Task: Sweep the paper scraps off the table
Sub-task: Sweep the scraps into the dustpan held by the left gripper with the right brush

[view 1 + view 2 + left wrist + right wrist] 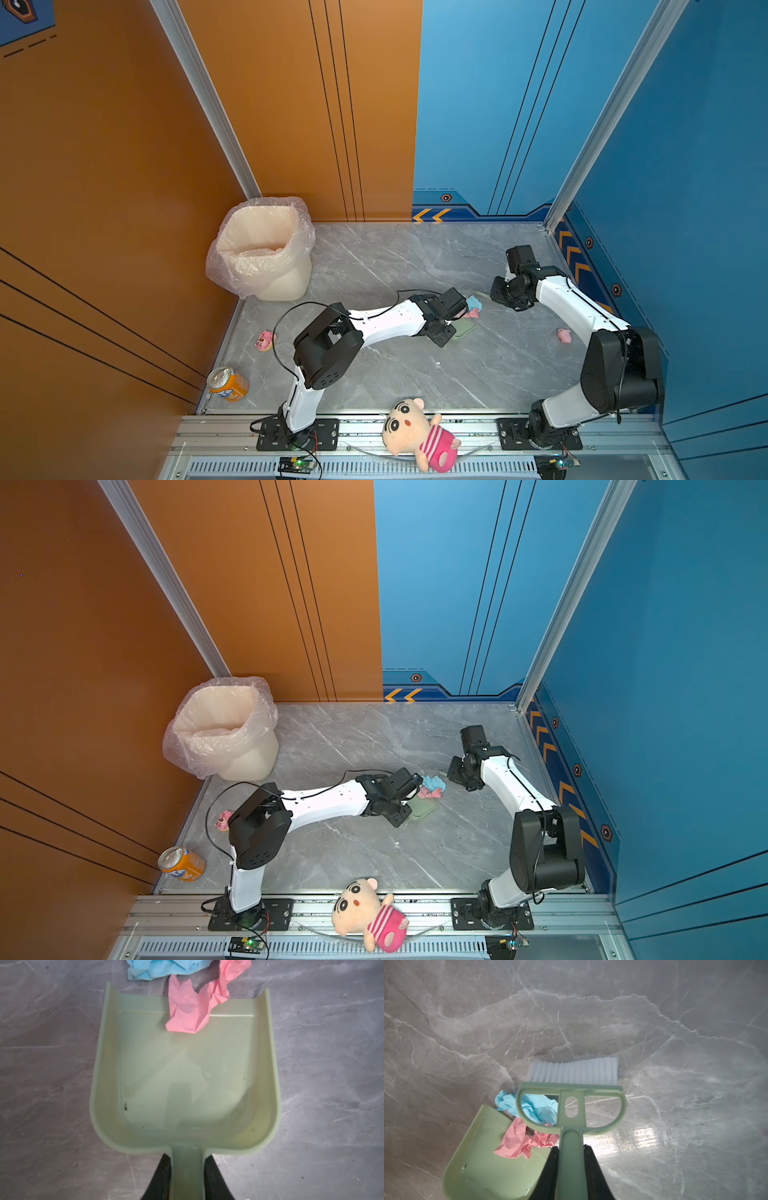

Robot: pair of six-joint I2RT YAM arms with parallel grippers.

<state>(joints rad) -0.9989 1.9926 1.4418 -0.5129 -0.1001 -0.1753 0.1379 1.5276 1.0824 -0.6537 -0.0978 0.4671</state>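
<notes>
Judging by how things lie, the job is partly done at best: the grey marbled counter (407, 374) looks mostly bare in both top views, yet the lined bin (266, 249) at its upper left shows no paper inside as far as can be seen, so nothing seems tipped out yet. The pale green dustpan (187, 1084) lies flat on the counter just right of centre, its handle pinched between the closed left jaws. The matching brush (571, 1103) stands just beyond the pan's lip, its handle clamped by the closed right jaws, and its white bristles appear to rest on the surface. Of the paper scraps (432, 786), a pink one (191, 1014) straddles the pan's lip at the top of the left wrist view, half in and half out. A light blue one (162, 968) touches it but sits wholly on the counter, between pan and bristles. A small, smooth pink toy-like thing lies well apart toward the counter's right edge, untouched. Both scraps are thin, loosely crumpled and sharply creased; they would likely skid or spring away under a hard stroke.
</notes>
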